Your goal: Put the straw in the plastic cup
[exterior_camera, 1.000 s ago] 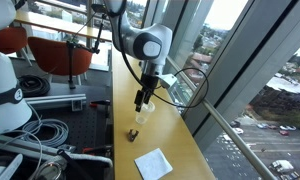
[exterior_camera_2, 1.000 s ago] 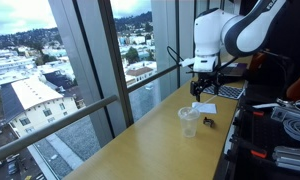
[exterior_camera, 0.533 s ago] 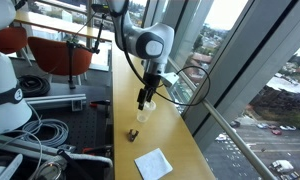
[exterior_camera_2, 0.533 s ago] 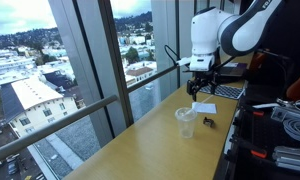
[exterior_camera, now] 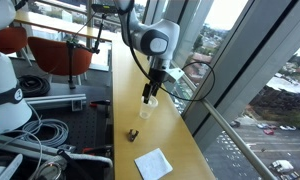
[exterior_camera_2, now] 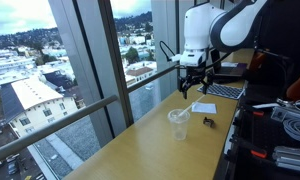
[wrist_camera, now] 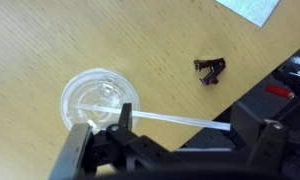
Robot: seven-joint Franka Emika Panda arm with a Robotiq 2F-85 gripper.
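Observation:
The clear plastic cup stands upright on the wooden counter, at the left in the wrist view and also visible in an exterior view. The thin pale straw slants up out of the cup, below my empty gripper's two fingers, which stand wide apart. Its left end is in the cup and its right end is raised above the counter. In both exterior views the gripper hovers just above and beside the cup.
A small dark stubby staple remover lies on the counter near the cup. A flat white square sheet lies further along. Window glass and a railing border one side; cables and equipment crowd the other.
The gripper has moved sideways toward the window. In an exterior view the cup also sits a little further that way.

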